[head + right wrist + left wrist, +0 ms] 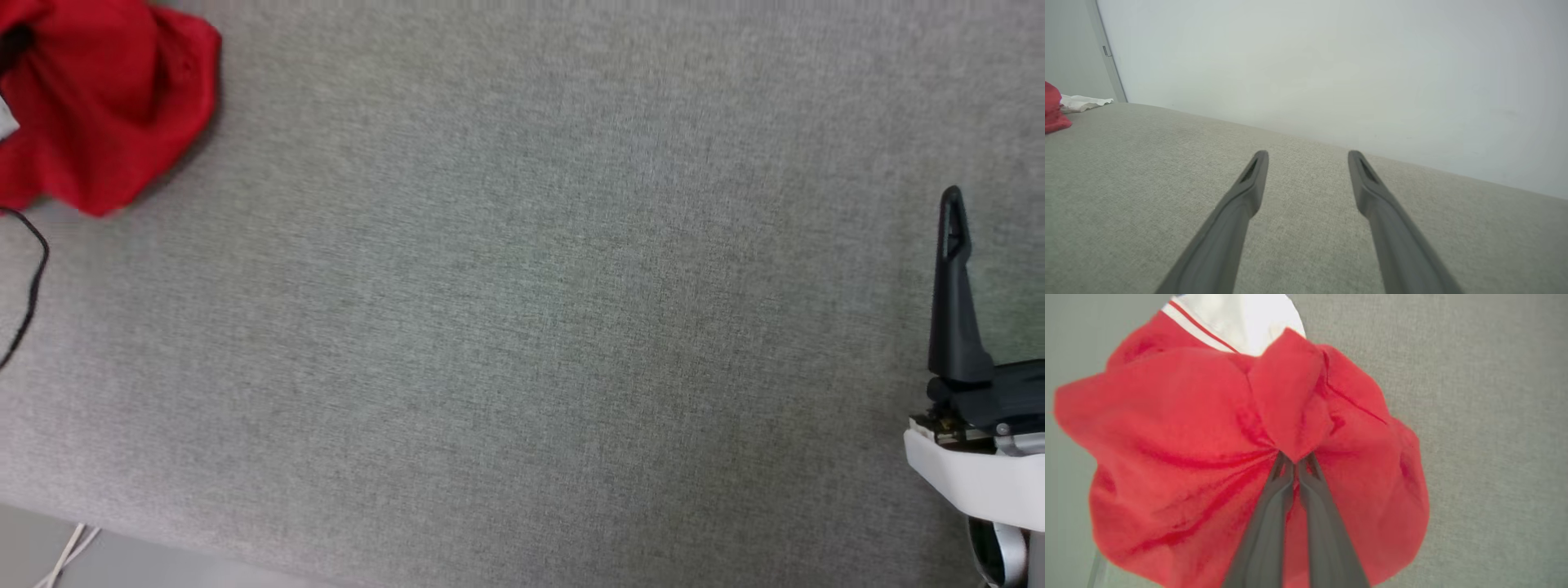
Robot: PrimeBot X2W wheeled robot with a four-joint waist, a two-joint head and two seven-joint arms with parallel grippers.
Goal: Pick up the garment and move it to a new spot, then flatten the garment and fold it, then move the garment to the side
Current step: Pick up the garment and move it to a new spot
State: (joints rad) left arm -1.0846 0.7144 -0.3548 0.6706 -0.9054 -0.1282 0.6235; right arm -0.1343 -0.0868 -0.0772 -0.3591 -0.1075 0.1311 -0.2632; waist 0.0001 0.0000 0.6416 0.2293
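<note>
Pinches a fold of the garment (1188, 437) in the left gripper (1295, 459), fingers pressed together at bottom centre of the left wrist view, tips buried in red cloth. Gathers the fabric into creases running out from the pinch, over the centre and left of that frame. Carries a white panel (1241, 318) with red-striped trim at the top edge. Backs it with the grey table (1474, 457) on the frame's right side; cannot tell whether lifted clear or touching.

Holds the right gripper (1308, 157) spread wide with nothing between, low centre of the right wrist view, over the table, pale wall (1331, 61) behind. Puts one dark finger (953, 269) at the right edge of the head view, pointing up. Places the garment in that view's upper left corner, well apart from the finger, a black cable (33, 286) just below at the left edge. Catches a red edge at the far left of the right wrist view too, beside white cloth (1084, 102).
</note>
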